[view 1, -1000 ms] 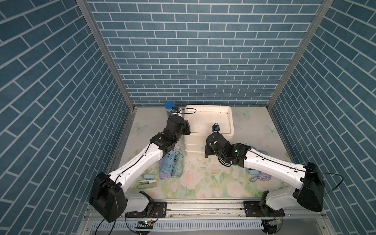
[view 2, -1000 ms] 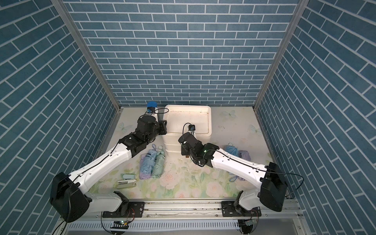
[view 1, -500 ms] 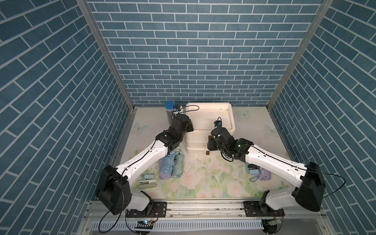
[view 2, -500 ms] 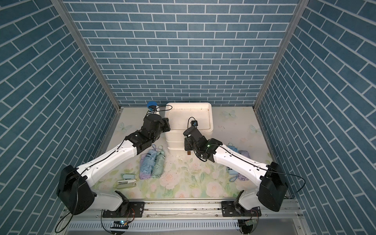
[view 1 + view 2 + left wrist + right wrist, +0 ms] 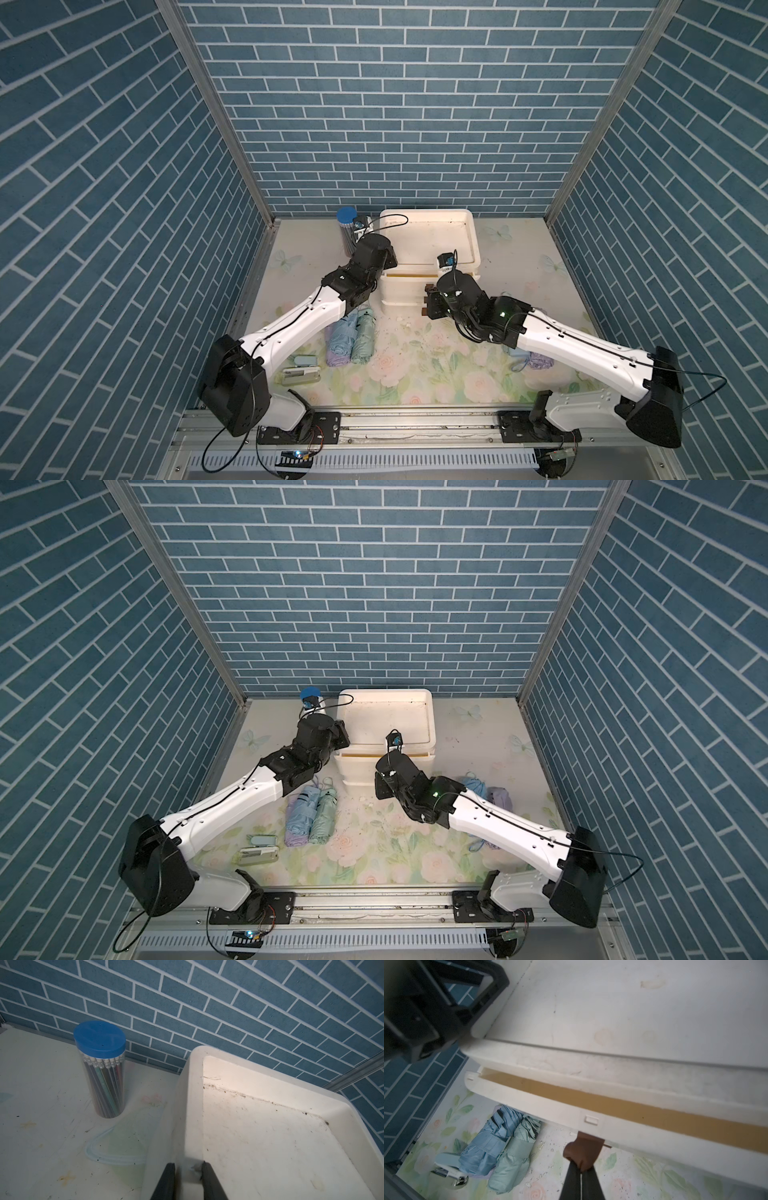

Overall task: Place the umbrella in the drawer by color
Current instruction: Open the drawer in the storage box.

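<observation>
A folded blue umbrella (image 5: 341, 338) and a green umbrella (image 5: 364, 341) lie side by side, touching, on the floral tabletop (image 5: 415, 376), just in front of the white drawer unit's (image 5: 428, 239) left corner. A second blue umbrella (image 5: 473, 784) and a lilac umbrella (image 5: 498, 798) lie to the right, partly under the right arm. The top drawer (image 5: 542, 1105) stands out a little, showing a tan strip of its inside. The right hand (image 5: 580, 1167) is clenched on the brown pull tab (image 5: 582, 1150) at the drawer's front. The left hand (image 5: 187, 1164) grasps the raised rim of the unit's top, one finger on each side of it. A clear pencil tube (image 5: 102, 1076) with a blue lid stands beside the unit by the back wall.
</observation>
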Controlling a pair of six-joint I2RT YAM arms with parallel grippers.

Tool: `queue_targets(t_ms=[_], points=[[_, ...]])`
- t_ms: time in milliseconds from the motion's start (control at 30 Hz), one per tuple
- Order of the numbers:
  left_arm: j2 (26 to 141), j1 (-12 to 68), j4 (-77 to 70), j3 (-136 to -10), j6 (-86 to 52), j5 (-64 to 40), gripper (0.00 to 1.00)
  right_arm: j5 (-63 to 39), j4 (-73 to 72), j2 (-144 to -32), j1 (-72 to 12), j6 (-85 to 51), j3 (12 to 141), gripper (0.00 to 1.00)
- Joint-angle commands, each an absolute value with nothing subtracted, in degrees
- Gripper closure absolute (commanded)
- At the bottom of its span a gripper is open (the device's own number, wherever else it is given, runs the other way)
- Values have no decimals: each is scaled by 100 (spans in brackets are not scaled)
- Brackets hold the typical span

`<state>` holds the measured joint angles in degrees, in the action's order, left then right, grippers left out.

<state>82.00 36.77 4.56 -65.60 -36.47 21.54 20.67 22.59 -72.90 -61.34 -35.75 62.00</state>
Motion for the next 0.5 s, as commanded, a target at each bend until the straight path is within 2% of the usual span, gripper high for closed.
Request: queue_targets(t_ms=[0,467], points=[[8352,3639,1104,-6273,-4057,2376,100,2614,2314,-6893,-6572,-3788,6083,100],[8242,3640,1159,-6186,-4125,2594,100,3674,2315,-6253,-8209,-3886,5615,100]])
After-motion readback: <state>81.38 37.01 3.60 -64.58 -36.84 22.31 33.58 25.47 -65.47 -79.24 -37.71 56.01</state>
